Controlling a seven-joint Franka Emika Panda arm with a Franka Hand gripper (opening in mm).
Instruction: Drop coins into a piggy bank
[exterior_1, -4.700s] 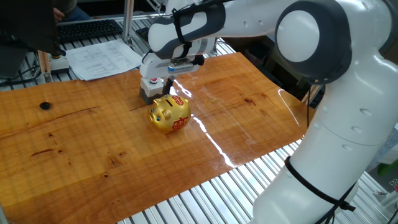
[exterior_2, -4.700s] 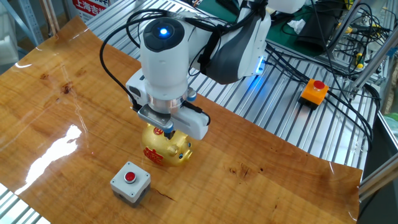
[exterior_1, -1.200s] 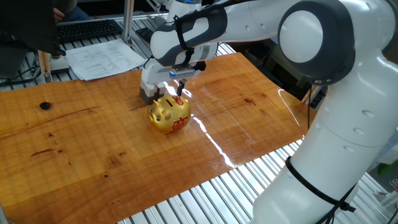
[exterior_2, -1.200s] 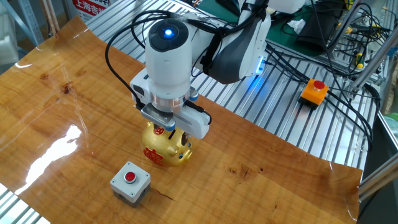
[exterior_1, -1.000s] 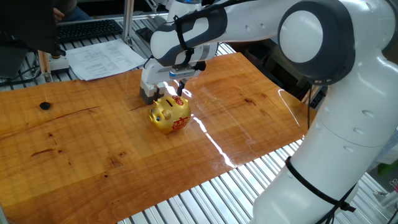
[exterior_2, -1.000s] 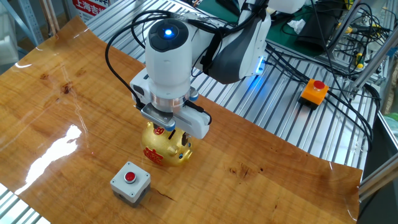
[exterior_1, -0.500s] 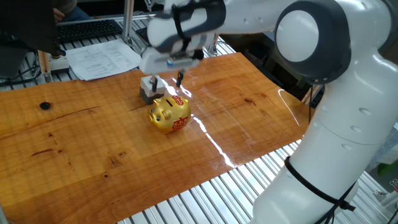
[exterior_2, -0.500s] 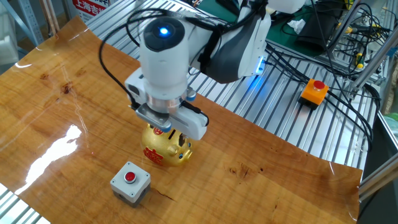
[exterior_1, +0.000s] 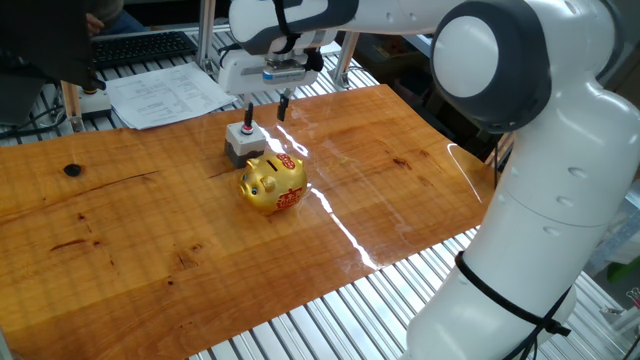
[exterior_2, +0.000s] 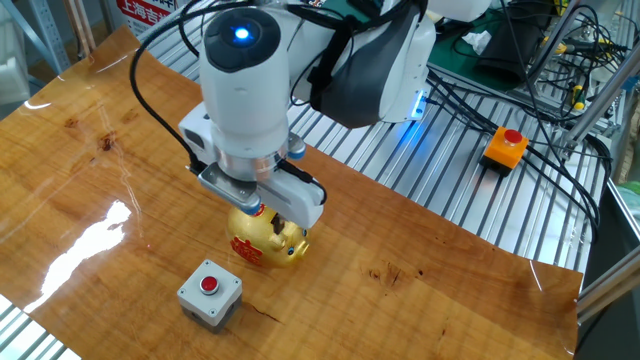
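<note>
The gold piggy bank (exterior_1: 273, 183) with red markings stands upright on the wooden table; it also shows in the other fixed view (exterior_2: 262, 243), partly behind my hand. My gripper (exterior_1: 266, 110) hangs well above the pig's back, a little towards the far side, pointing down. Its two dark fingers (exterior_1: 283, 106) stand apart with nothing visible between them. In the other fixed view the gripper (exterior_2: 266, 214) sits just over the pig's top. No coin shows in either view.
A grey box with a red button (exterior_1: 241, 142) stands right behind the pig, also seen in the other fixed view (exterior_2: 210, 292). Papers (exterior_1: 165, 95) and a keyboard (exterior_1: 140, 45) lie beyond the table's far edge. An orange stop button (exterior_2: 505, 146) and cables lie on the metal rack.
My gripper has lifted straight up from the pig's back and shifted slightly away from it. Its fingers now stand wider apart. The pig has not moved.
</note>
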